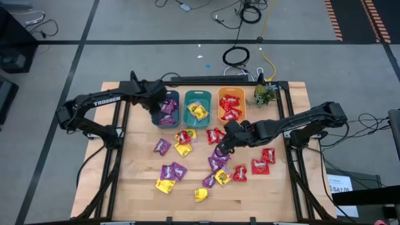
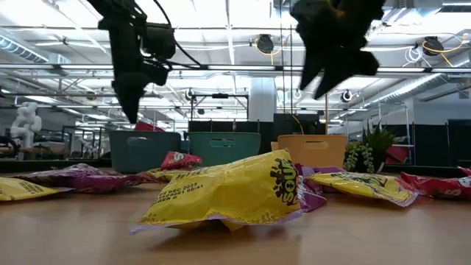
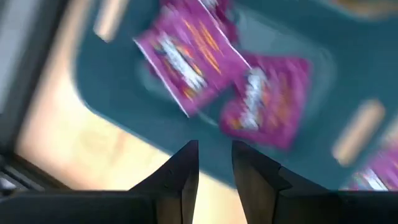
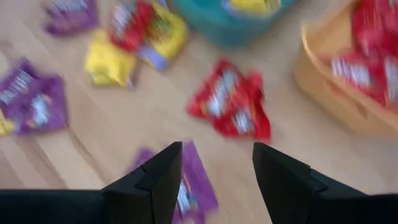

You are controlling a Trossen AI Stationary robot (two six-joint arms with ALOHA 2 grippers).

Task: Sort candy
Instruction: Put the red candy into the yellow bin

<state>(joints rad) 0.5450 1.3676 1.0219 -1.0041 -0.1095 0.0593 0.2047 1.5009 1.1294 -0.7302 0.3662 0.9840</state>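
Note:
Three bins stand in a row at the table's far side. A dark teal bin (image 1: pixel 167 107) holds purple candy (image 3: pixel 186 59), a lighter teal bin (image 1: pixel 197 107) yellow candy, and an orange bin (image 1: pixel 231 105) red candy. My left gripper (image 3: pixel 215 155) hangs open above the dark teal bin's left rim, nothing between its fingers. Several loose purple, yellow and red packets lie flat on the wood. Above them my right gripper (image 4: pixel 216 163) is partly open, slanting down over a purple packet (image 4: pixel 186 190), (image 1: pixel 220 153), next to a red packet (image 4: pixel 231 102).
A small green plant (image 1: pixel 264 95) stands to the right of the orange bin. Loose packets cover the table's middle, from a purple one (image 1: pixel 162 146) on the left to red ones (image 1: pixel 260 165) on the right. A yellow packet (image 2: pixel 228 191) lies near the front edge.

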